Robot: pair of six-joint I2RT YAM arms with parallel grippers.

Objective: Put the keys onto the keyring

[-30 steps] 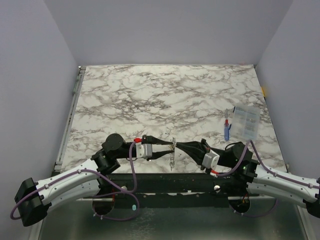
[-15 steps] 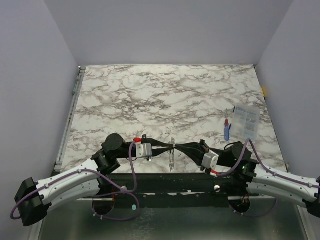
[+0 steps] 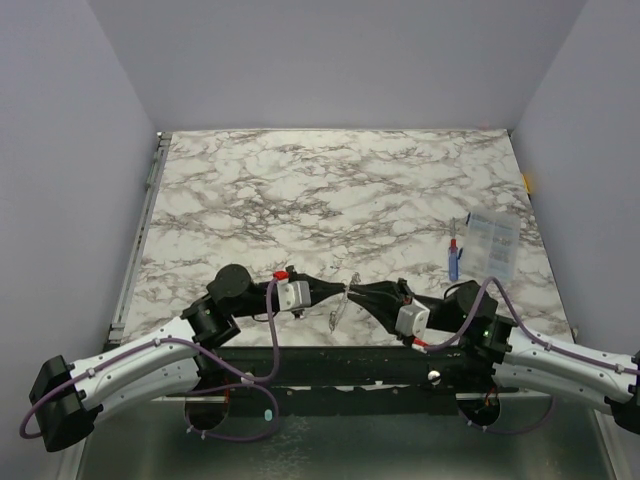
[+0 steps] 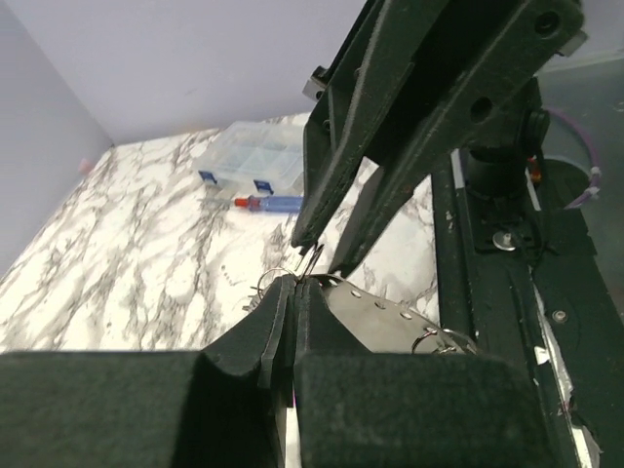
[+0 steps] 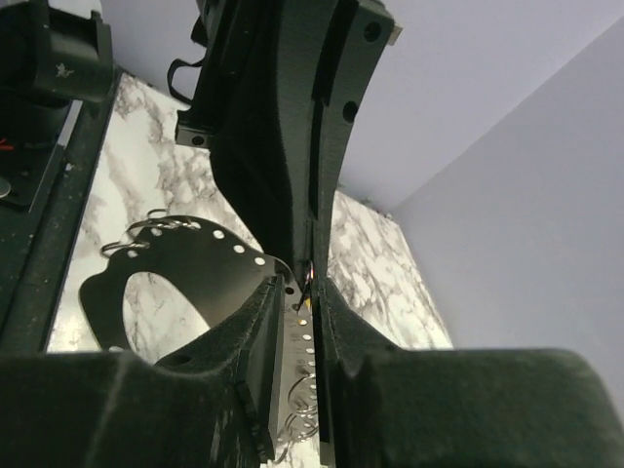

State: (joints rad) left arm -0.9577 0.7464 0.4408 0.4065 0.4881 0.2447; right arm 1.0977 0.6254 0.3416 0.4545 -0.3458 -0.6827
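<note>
**Handover at the Plate: Slip and Drop Hazards**

Reference landmark: the clear compartment box [image 3: 492, 245] on the table [image 3: 330, 190].

Current state. Both claws meet above the table, well apart from the box, on its left and nearer the arm bases. The left gripper [image 4: 292, 291] is clamped shut on a flat silvery plate with a row of small holes. The right gripper [image 5: 297, 327] has its jaws slightly parted, and the plate stands in the slot between them with no firm pinch visible. A thin wire loop, judged to be the keyring [image 5: 144, 229], sits at the plate's end away from the pinch. It is threaded through the plate.

Hazards.
- The left hold is at the fingertips only. If the right jaws open further, the plate may pivot or slip out.
- A dropped plate would land near the table's front edge, far from the box, and could slide off among the arm bases.
- The fingertips of the two claws are nearly touching, so a small sideways correction could knock them together and jar the plate loose.

Change from the earlier frame. The left jaws were parted and have now closed, while the right jaws have begun to part. The hanging metal pointed straight down before and now slants toward the left arm. The box and the blue-and-red stick [image 3: 454, 262] beside it have not moved.
</note>
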